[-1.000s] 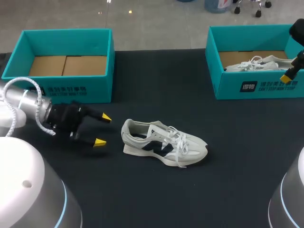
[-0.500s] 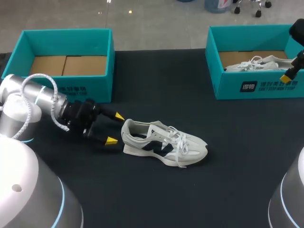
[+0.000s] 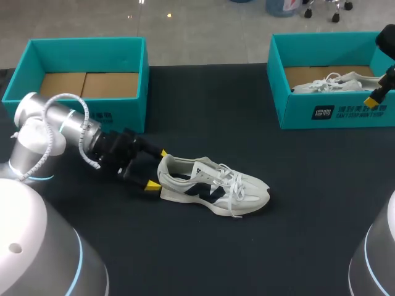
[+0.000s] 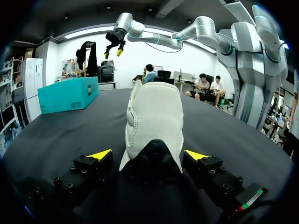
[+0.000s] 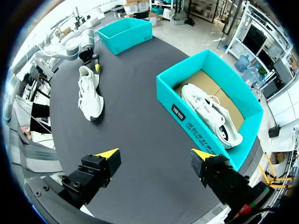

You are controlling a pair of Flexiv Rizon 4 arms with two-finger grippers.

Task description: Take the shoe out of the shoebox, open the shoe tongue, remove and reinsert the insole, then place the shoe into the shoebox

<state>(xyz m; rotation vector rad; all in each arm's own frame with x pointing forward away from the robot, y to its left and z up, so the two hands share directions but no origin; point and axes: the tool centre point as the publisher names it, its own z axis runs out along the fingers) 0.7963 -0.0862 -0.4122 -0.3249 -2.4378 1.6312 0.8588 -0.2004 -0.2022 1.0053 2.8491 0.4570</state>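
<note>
A white sneaker with dark side panels [image 3: 213, 185] lies on its sole on the black table [image 3: 203, 246], toe to the right. My left gripper [image 3: 155, 168] is at its heel and open, one yellow tip on each side. In the left wrist view the heel [image 4: 154, 116] stands between the fingers of this gripper [image 4: 148, 155] with a gap on both sides. My right gripper [image 5: 155, 154] hangs open and empty high above the table, in front of the right shoebox [image 5: 187, 116]. In the head view it shows at the right edge [image 3: 378, 94].
A teal shoebox [image 3: 92, 117] with a bare cardboard floor stands at the back left. The teal shoebox at the back right [image 3: 308, 111] holds a second white shoe [image 3: 333, 83]. That shoe [image 5: 210, 112] also shows beyond the fingers of my right gripper.
My left gripper has moved right along the table, from well left of the sneaker to around its heel. The sneaker and the right arm have not moved.
</note>
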